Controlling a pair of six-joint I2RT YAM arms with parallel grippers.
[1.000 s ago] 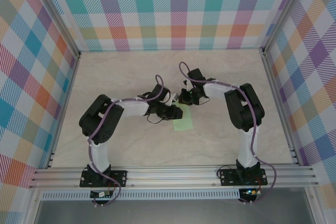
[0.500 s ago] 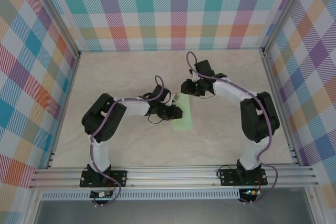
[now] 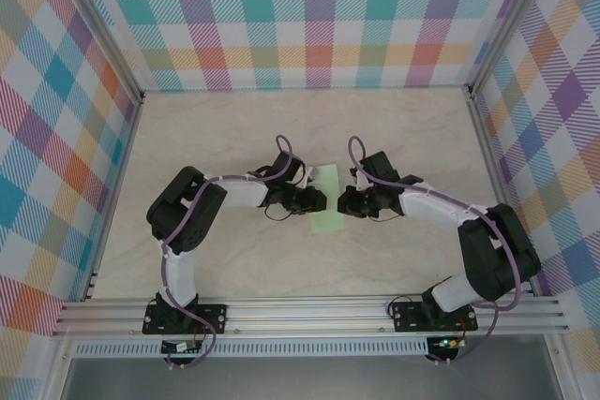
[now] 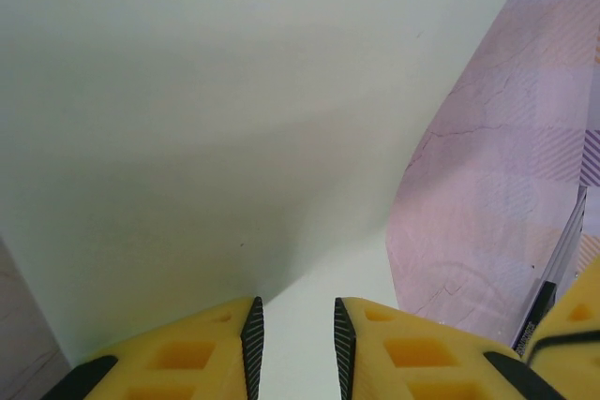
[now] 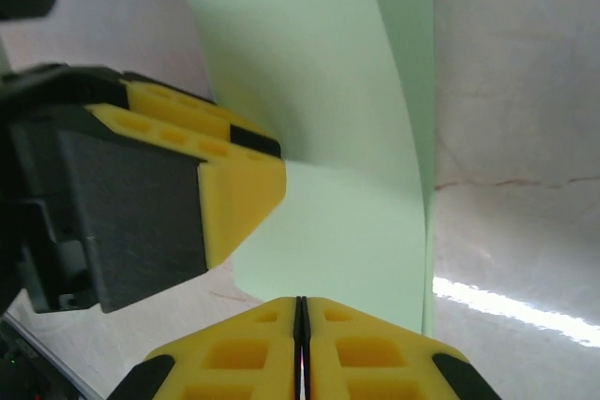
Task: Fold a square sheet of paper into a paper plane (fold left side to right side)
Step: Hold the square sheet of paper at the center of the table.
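Our right claw [image 3: 343,201], fingers together, meets the square sheet of paper [image 3: 330,220] from its right, left claw [image 3: 318,201] parted opposite.

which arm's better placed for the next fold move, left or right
Right, probably. The right gripper is shut with its tips at the edge of the square sheet of paper, while the left gripper sits slightly open on the sheet, seemingly pinning it.

No readable txt, labels or nos.; square sheet of paper [image 3: 327,218] blank.
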